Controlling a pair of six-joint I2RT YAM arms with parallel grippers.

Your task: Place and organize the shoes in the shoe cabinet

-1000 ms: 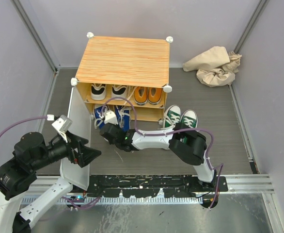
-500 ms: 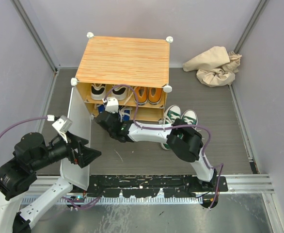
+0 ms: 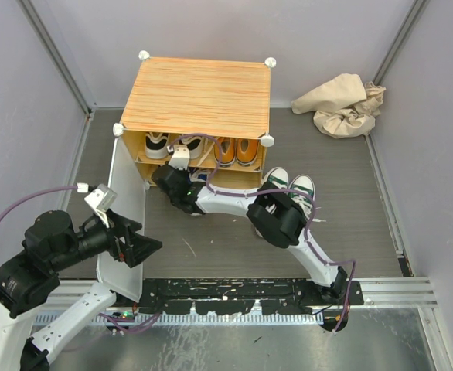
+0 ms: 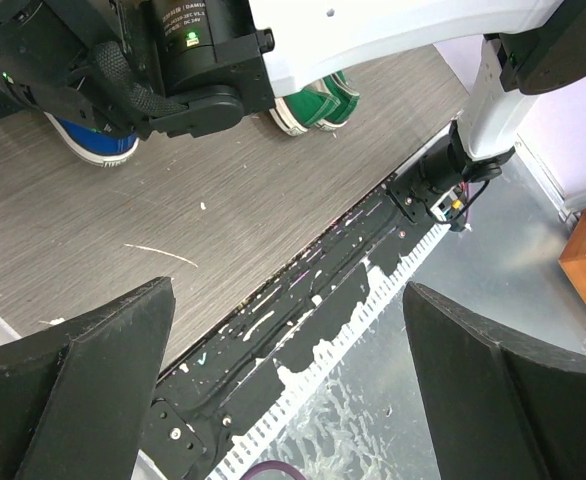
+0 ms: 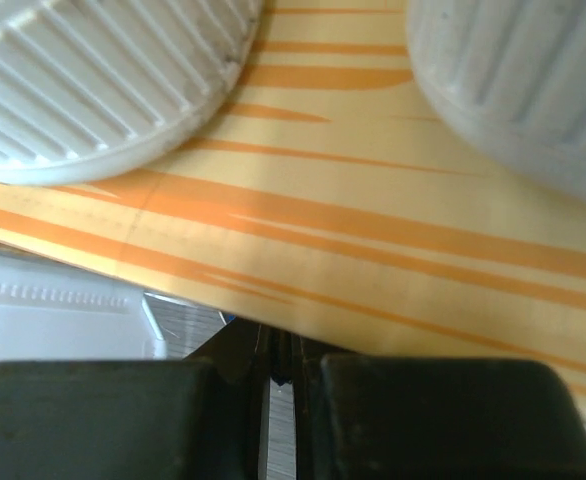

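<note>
The shoe cabinet (image 3: 199, 93) stands at the back with its white door (image 3: 126, 205) swung open on the left. White-and-black shoes (image 3: 157, 144) and orange shoes (image 3: 236, 151) sit on its upper shelf (image 5: 373, 230). Green shoes (image 3: 288, 185) stand on the floor to its right. A blue shoe (image 4: 95, 145) shows under my right arm; the blue pair is mostly hidden from above. My right gripper (image 3: 171, 173) is at the lower shelf opening, and its jaws (image 5: 288, 365) are shut just below the shelf edge. My left gripper (image 3: 148, 246) is open and empty by the door.
A crumpled beige cloth (image 3: 342, 104) lies at the back right. Grey walls close in both sides. The black mounting rail (image 3: 242, 294) runs along the near edge, also in the left wrist view (image 4: 303, 320).
My right gripper has moved farther in at the cabinet's lower opening, and the blue shoes are now mostly hidden under the arm. The left arm has not moved.
</note>
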